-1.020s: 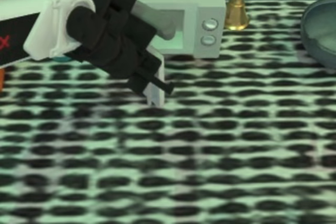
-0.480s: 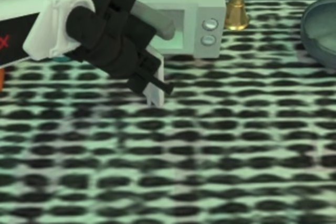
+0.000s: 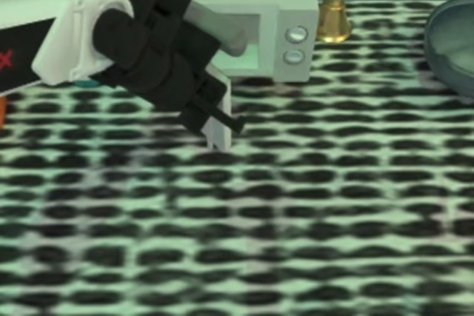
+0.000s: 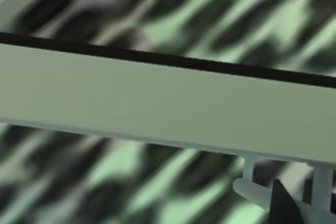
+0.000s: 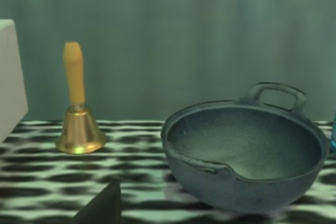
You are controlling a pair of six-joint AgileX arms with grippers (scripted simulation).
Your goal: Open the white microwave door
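Note:
The white microwave point(image 3: 274, 5) stands at the back of the table, its two silver knobs point(image 3: 295, 44) facing forward. The white microwave door point(image 3: 221, 135) is swung out toward the front, leaving the cavity point(image 3: 248, 53) exposed. My left gripper point(image 3: 222, 118) sits at the door's free end, shut on the slim handle. In the left wrist view the door's edge point(image 4: 157, 103) crosses as a pale band, and the handle point(image 4: 252, 192) lies against a dark fingertip point(image 4: 283, 208). My right gripper point(image 5: 102, 211) is outside the top view, parked and facing the back right of the table.
A brass bell point(image 3: 335, 5) with a wooden handle stands just right of the microwave. A dark pan point(image 3: 452, 42) sits at the back right, and it also shows in the right wrist view point(image 5: 247, 150) beside the bell point(image 5: 77, 124). The tablecloth is black-and-green patterned.

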